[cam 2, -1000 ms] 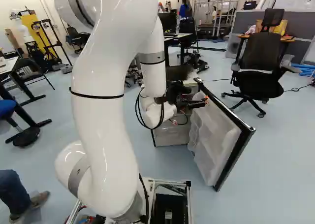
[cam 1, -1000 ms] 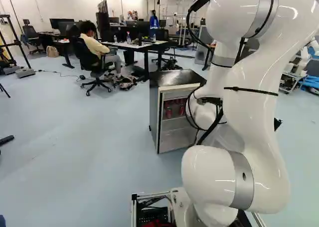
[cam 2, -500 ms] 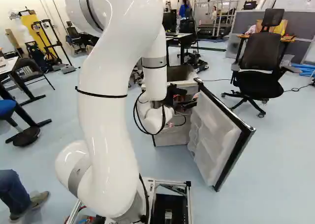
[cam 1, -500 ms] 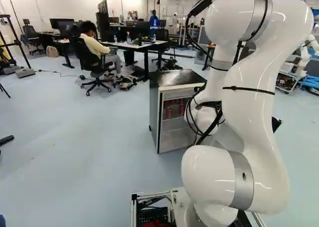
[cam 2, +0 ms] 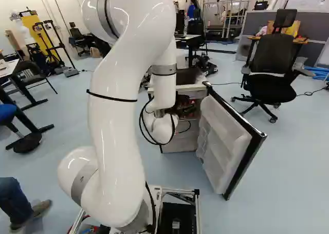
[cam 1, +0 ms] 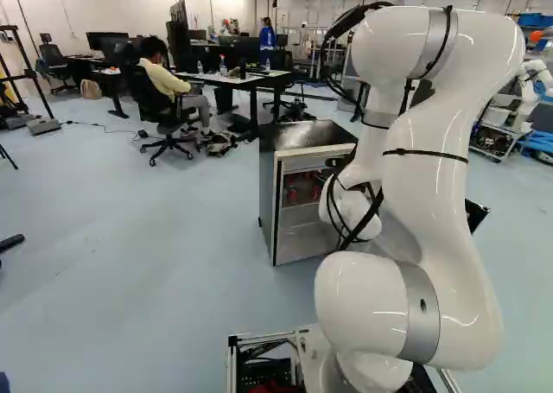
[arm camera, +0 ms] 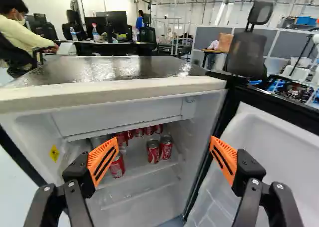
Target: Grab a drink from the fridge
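White arm (cam 2: 121,141) has swung from the open door (cam 2: 221,146) to the fridge's (arm camera: 114,90) mouth | fingers (arm camera: 105,152) spread, empty | red cans (arm camera: 153,152) on the shelf ahead, likely next reach.

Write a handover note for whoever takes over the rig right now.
Gripper: open and empty, facing the fridge's open front.
Fridge: door swung wide open.
Drinks: red cans on the shelf inside. Two stand side by side; a single can is partly hidden by an orange pad; more stand farther back.
Done: door open, gripper pointed at the cans.
Left: pick a can, reach in, grip it, bring it out. The side-by-side pair looks tight for the fingers, so approach carefully.
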Robot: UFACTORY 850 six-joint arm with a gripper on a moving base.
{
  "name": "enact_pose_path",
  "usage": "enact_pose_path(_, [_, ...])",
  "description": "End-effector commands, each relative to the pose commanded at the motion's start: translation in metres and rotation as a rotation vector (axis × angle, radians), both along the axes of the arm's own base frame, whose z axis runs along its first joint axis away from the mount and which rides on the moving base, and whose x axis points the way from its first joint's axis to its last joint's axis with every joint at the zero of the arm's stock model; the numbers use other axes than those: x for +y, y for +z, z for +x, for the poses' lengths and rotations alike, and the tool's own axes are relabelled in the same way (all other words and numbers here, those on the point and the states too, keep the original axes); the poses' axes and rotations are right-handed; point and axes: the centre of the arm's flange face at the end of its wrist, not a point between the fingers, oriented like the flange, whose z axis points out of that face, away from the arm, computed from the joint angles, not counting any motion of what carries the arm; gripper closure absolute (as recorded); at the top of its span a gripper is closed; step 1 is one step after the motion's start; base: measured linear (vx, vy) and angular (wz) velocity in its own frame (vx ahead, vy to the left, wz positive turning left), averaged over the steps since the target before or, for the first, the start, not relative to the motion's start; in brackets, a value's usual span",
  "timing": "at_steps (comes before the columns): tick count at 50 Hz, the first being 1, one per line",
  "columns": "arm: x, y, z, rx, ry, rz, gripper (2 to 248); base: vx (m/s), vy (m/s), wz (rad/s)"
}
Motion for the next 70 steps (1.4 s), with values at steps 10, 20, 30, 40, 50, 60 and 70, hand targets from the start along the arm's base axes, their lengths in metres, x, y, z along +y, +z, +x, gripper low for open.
enact_pose_path(10, [0.005,-0.014,0.001,0.051,0.055,0.020,3,0.000,0.000,0.000])
enact_pose_path(20, [0.005,-0.032,0.003,0.142,0.061,0.039,3,0.000,0.000,0.000])
enact_pose_path(30, [0.004,-0.052,0.006,0.240,0.067,0.057,3,0.000,0.000,0.000])
enact_pose_path(40, [0.004,-0.071,0.008,0.332,0.073,0.074,3,0.000,0.000,0.000])
enact_pose_path(50, [0.004,-0.089,0.013,0.397,0.079,0.085,3,0.000,0.000,0.000])
enact_pose_path(60, [0.003,-0.102,0.020,0.406,0.083,0.088,3,0.000,0.000,0.000])
enact_pose_path(70, [0.001,-0.117,0.029,0.411,0.088,0.089,3,0.000,0.000,0.000])
